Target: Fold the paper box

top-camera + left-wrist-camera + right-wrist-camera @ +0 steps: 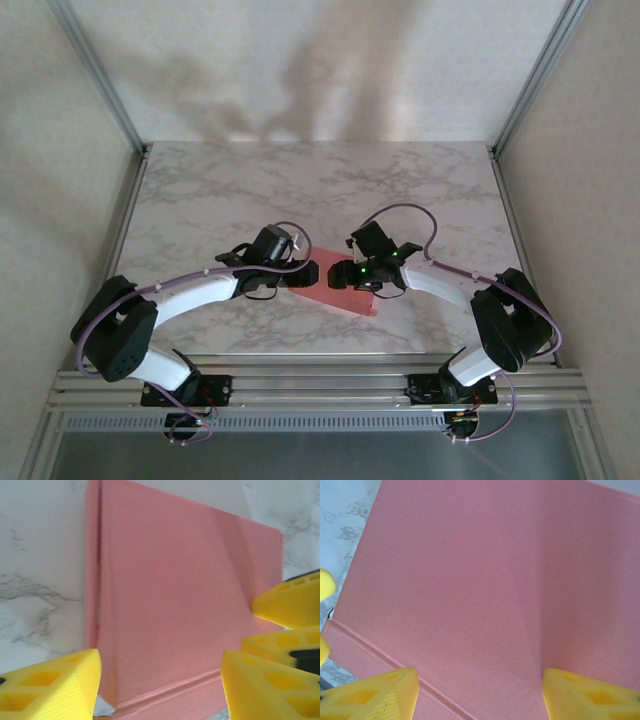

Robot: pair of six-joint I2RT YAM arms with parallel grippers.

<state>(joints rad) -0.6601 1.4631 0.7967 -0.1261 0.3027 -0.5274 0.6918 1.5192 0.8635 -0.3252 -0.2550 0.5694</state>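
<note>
Flat pink square paper box lies on the white marbled surface, near its front edge and about midway between left and right, pink side up. Both arms reach inward over it: left gripper at its left side, right gripper just beside it over the middle of the card. Left wrist view: left gripper is spread wide, yellow fingers apart with the pink card between and beneath them, nothing clamped. A narrow folded strip runs along the card's left edge, another along its near edge, and a slanted shadow crosses its right half. The right arm's yellow fingertips show at the right border, close to the left gripper's right finger. Right wrist view: right gripper is likewise spread, fingers apart above the card, gripping nothing. A raised strip borders the lower left edge there, with marbled surface beyond the card. Contact between fingertips and card: cannot tell.
</note>
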